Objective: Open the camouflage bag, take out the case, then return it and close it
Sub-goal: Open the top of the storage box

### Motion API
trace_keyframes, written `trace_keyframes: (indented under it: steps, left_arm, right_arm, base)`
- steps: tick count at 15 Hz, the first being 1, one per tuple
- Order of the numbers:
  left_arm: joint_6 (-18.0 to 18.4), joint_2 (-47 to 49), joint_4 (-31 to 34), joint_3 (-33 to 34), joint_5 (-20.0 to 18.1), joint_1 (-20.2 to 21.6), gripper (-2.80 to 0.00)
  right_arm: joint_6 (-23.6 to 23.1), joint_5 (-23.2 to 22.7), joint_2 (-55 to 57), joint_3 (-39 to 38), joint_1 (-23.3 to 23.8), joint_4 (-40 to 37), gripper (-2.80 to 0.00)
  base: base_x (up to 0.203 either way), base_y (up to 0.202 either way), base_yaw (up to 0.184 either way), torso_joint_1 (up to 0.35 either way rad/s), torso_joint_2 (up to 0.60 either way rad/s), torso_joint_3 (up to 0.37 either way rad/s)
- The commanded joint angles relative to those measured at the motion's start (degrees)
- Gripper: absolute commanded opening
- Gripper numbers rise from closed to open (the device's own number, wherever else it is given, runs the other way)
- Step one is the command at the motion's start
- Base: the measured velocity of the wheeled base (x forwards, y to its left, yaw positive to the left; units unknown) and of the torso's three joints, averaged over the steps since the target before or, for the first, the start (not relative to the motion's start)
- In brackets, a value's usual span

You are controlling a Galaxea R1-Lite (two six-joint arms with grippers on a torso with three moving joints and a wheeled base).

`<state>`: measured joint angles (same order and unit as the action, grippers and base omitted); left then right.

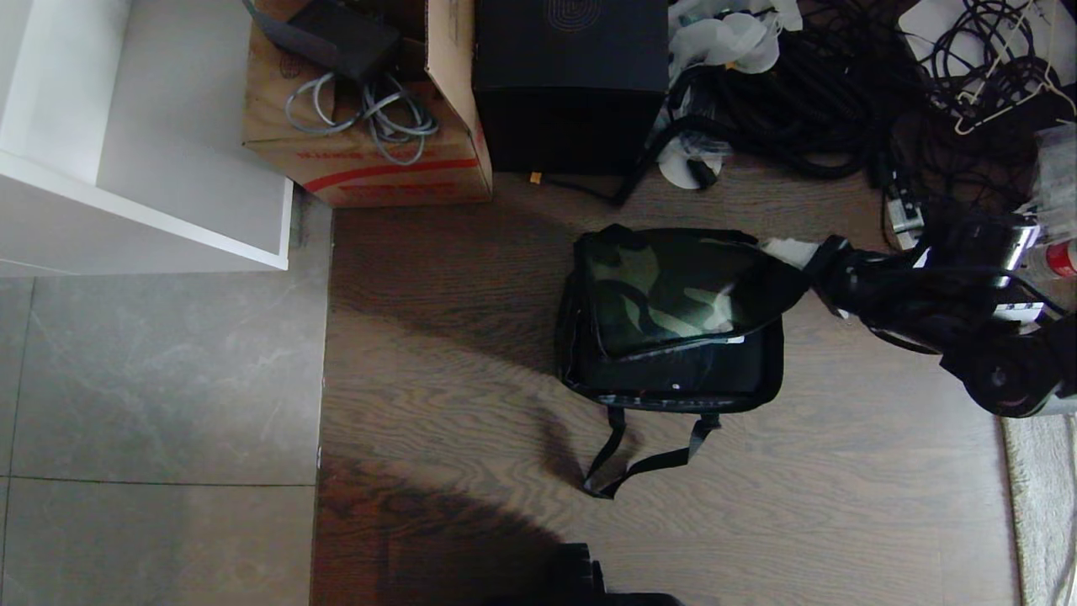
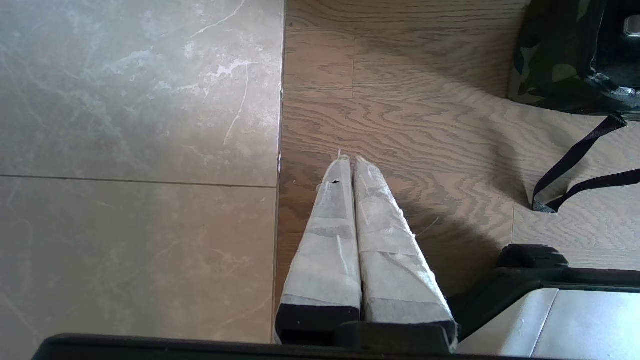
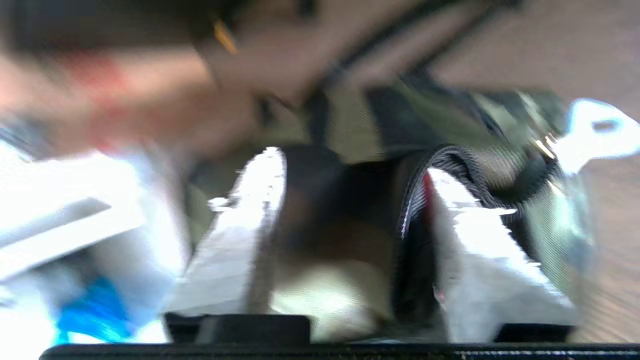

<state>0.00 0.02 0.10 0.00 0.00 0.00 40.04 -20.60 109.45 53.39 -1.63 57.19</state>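
Observation:
The camouflage bag lies on the wood floor, its black strap trailing toward me. Its lid is tilted, higher at the right corner. Under the lid a black surface shows inside the bag, which looks like the case. My right gripper is at that raised corner. In the right wrist view it is open, and the lid's black, red-lined edge lies loose against one finger. My left gripper is shut and parked above the floor to the bag's left.
Behind the bag stand a brown cardboard carton and a tall black box. A tangle of black cables fills the back right. A white shelf is at the left, and a rug edge at the right.

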Motion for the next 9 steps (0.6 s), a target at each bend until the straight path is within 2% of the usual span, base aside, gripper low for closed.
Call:
trace_keyframes:
  steps: [1,2,6,9]
  left_arm:
    - [0.0,0.0,0.0,0.0,0.0,0.0,-2.8]
    - [0.0,0.0,0.0,0.0,0.0,0.0,-2.8]
    - [0.0,0.0,0.0,0.0,0.0,0.0,-2.8]
    - [0.0,0.0,0.0,0.0,0.0,0.0,-2.8]
  right_arm:
    - [6.6,-0.1,-0.2,2.3,0.0,2.1,0.0]
    - [9.3,-0.1,-0.1,3.5,0.0,2.9,0.0]
    - [13.1,0.0,-0.1,6.7,0.1,2.6,0.0]
    - [13.2,-0.3,0.3,8.0,0.8,3.2,0.0]
  base:
    - [0.0,0.0,0.0,0.0,0.0,0.0]
    - [0.0,0.0,0.0,0.0,0.0,0.0]
    - [0.0,0.0,0.0,0.0,0.0,0.0]
    - [0.0,0.0,0.0,0.0,0.0,0.0]
